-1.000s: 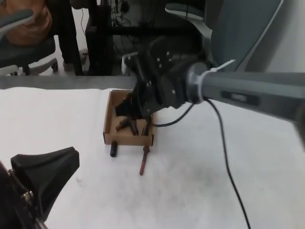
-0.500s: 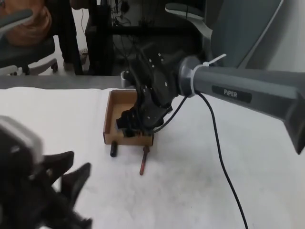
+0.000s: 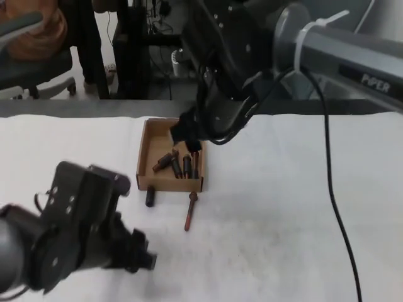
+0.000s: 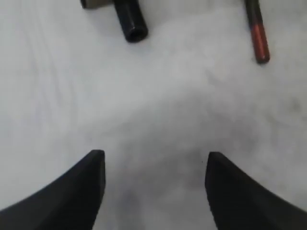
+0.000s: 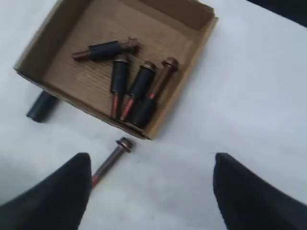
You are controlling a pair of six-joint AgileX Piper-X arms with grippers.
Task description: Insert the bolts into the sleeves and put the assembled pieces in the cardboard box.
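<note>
Bolt [image 4: 257, 33] and sleeve [image 4: 131, 21] cut off by edge; cardboard box [image 3: 167, 183] corner behind right arm [image 3: 236, 69].

White cloth [image 3: 271, 251] covers the bench across the lower two thirds of the high view. It is lightly creased and is also the pale ground in both wrist views. A grey strip [image 3: 69, 108] runs along the cloth's far edge, left of centre.

Behind it, upper left:
- Office chair [image 3: 34, 66] with a grey seat and a wheeled base on the floor.
- Brown-orange bundle [image 3: 50, 25] above the seat; cannot tell what it is.
- Grey armrest [image 3: 19, 26] crossing in front of the bundle.

Black frame legs [image 3: 94, 50] stand upright just right of the chair. Dark cables [image 3: 160, 12] hang at top centre.
</note>
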